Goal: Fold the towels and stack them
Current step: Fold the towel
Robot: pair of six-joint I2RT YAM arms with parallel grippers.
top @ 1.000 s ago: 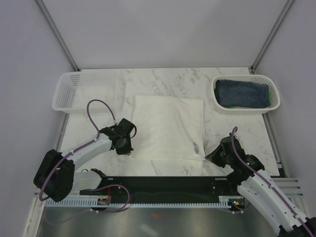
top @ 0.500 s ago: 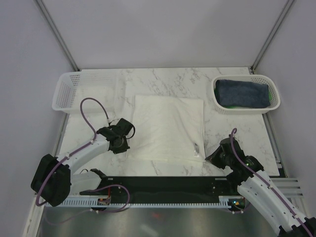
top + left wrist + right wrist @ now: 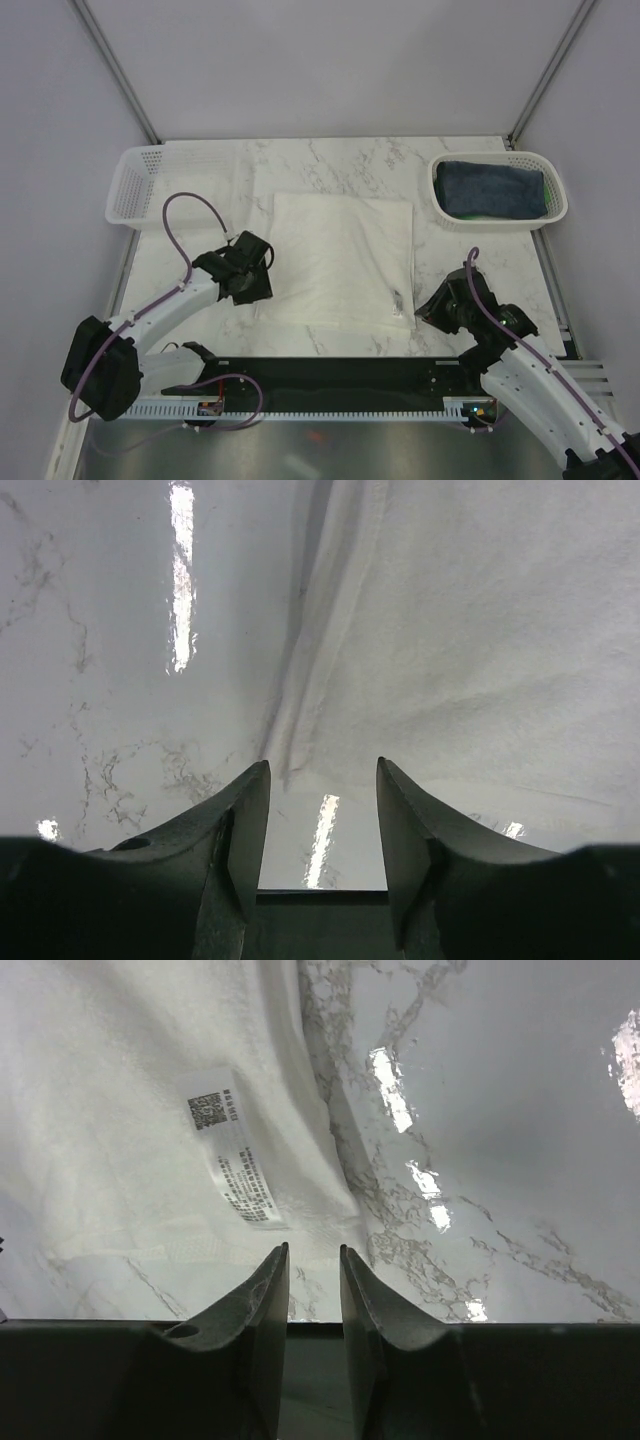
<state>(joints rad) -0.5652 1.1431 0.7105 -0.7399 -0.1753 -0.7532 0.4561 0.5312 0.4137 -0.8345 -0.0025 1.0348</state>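
A cream-white towel (image 3: 342,260) lies folded flat in the middle of the marble table, its care label (image 3: 230,1150) near its front right corner. My left gripper (image 3: 256,282) hovers at the towel's front left corner (image 3: 290,750), open, with nothing between its jaws. At the front right corner (image 3: 330,1215), my right gripper (image 3: 422,310) stands open a little, also empty. A navy-blue towel (image 3: 492,186) lies folded in the right basket (image 3: 500,222), on top of a green towel (image 3: 470,213) whose edge peeks out.
An empty white mesh basket (image 3: 140,185) stands at the back left. Grey walls and metal frame bars enclose the table. A black rail (image 3: 330,375) runs along the near edge between the arm bases.
Both grippers have gone from shut to open. The left one has shifted slightly toward the back beside the towel's corner; the right one has stayed at the towel's front right corner.
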